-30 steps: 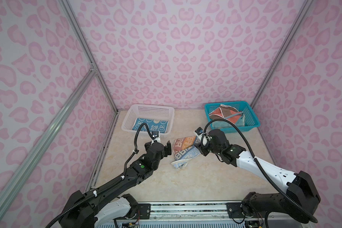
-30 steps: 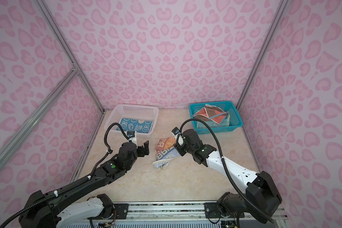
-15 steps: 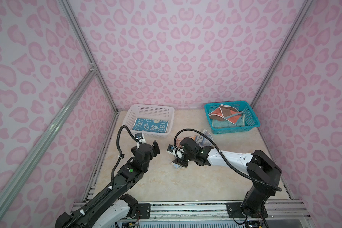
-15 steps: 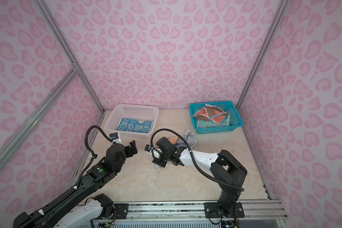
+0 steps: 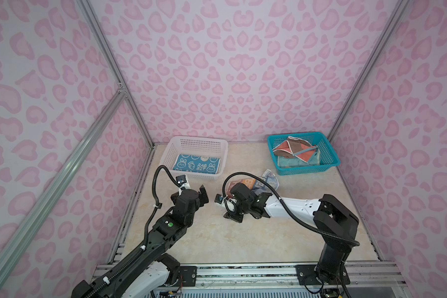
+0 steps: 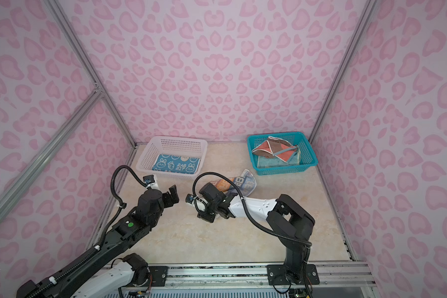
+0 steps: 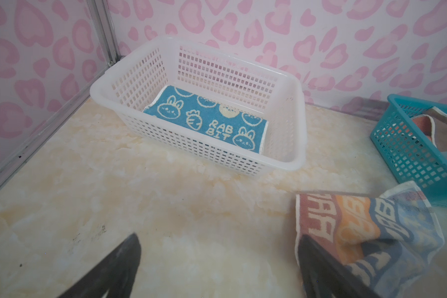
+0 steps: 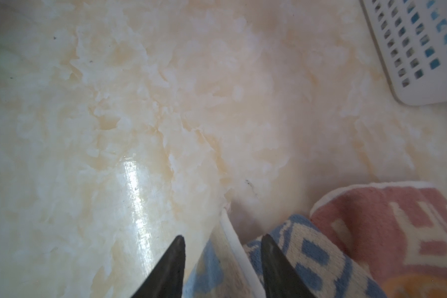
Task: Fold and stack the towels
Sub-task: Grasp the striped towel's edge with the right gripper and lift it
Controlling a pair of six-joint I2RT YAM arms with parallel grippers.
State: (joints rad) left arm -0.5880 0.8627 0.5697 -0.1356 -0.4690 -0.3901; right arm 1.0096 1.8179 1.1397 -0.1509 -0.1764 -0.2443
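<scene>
Your right arm has swung from the far side of the lettered towel (image 5: pixel 265 181) to its near corner and now lies low across the table (image 5: pixel 243 240). The right gripper (image 8: pixel 221 247) has its jaws partly apart, straddling a white-edged fold of that towel. No firm pinch is visible yet, so treat the cloth as not secured. Your left gripper (image 5: pixel 202 194) has drawn back from the towel. It hangs wide open and empty in front of the white basket (image 5: pixel 196 138), to the left of the towel. The towel lies crumpled between the two baskets, partly hidden under the right arm, so spreading and folding appear still to be done. One rabbit towel (image 5: pixel 196 165) lies folded flat in the white basket. An orange-brown towel (image 5: pixel 294 152) sits rumpled on a teal towel (image 5: pixel 287 163) in the teal basket (image 5: pixel 307 171). The right forearm covers much of the working cloth, and the white basket stands close to the left gripper, which limits room to spread it.
</scene>
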